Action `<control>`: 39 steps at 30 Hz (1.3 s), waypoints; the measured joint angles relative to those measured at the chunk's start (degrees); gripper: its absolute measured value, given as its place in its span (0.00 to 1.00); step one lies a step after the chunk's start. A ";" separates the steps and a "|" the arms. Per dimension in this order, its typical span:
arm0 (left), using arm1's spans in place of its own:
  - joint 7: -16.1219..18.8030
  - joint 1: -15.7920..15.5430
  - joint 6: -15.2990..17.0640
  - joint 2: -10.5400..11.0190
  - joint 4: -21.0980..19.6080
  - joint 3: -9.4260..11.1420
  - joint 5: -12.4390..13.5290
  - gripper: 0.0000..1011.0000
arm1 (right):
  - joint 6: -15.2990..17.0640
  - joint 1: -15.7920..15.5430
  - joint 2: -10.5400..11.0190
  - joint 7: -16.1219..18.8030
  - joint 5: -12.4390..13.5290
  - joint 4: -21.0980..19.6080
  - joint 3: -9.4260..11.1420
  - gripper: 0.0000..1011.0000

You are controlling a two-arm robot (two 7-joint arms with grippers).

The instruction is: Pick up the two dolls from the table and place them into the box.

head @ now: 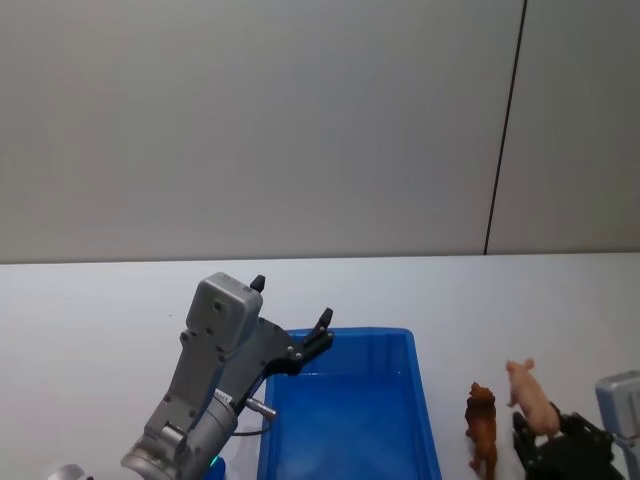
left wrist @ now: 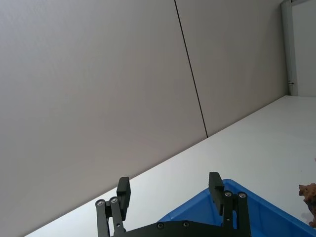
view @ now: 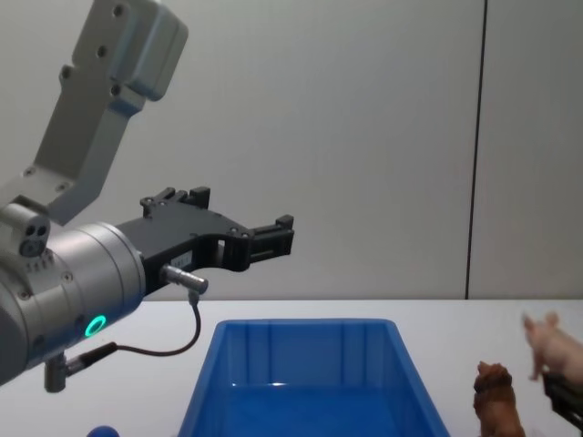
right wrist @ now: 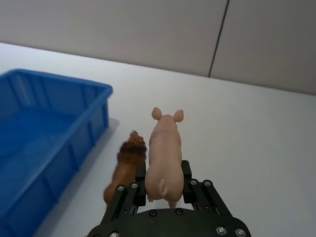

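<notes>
Looking down from the head camera, you find the box [head: 424, 405] at 6 o'clock on the table [head: 90, 310]. The brown doll [head: 482, 425] stands upright just beside its right wall, at 3 o'clock from it. Your right gripper [right wrist: 164, 173] sits at 4 o'clock, fingers clamped on the rear flanks of the pink doll [right wrist: 164, 143] (snout pointing away from the robot). That doll is just right of the brown one and shows higher in the chest view. Your left gripper [left wrist: 169, 181] hangs above the box's far left corner, at 7 o'clock, fingers spread well apart.
</notes>
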 joint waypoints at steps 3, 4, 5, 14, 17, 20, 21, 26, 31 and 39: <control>0.00 0.00 0.00 0.00 0.00 0.00 0.00 0.99 | -0.76 0.51 -0.29 1.97 -0.32 -0.77 -0.22 0.37; 0.00 0.00 0.00 0.00 0.00 0.00 0.00 0.99 | -0.88 0.64 -0.37 2.35 -0.35 -0.88 -0.27 0.37; 0.00 0.00 0.00 0.00 0.00 0.00 0.00 0.99 | -1.00 0.78 -0.45 2.91 -0.40 -1.00 -0.33 0.37; 0.00 0.00 0.00 0.00 0.00 0.00 0.00 0.99 | -1.68 3.34 -2.23 8.81 -0.72 -1.20 -1.42 0.38; 0.00 0.00 0.00 0.00 0.00 0.00 0.00 0.99 | -1.70 4.62 -3.15 11.13 -0.83 -0.53 -1.91 0.37; 0.00 0.00 0.00 0.00 0.00 0.00 0.00 0.99 | -1.70 6.13 -4.19 13.28 -0.98 0.51 -2.43 0.37; 0.00 0.00 0.00 0.00 0.00 0.00 0.00 0.99 | -1.70 6.87 -4.73 14.52 -1.05 1.12 -2.66 0.37; 0.00 0.00 0.00 0.00 0.00 0.00 0.00 0.99 | -1.54 9.18 -6.37 17.54 -1.24 3.19 -3.44 0.37; 0.00 0.00 0.00 0.00 0.00 0.00 0.00 0.99 | -1.15 11.54 -7.97 20.34 -1.39 5.50 -4.17 0.44; 0.00 0.00 0.00 0.00 0.00 0.00 0.00 0.99 | -0.47 13.71 -9.32 22.25 -1.52 7.74 -4.67 0.69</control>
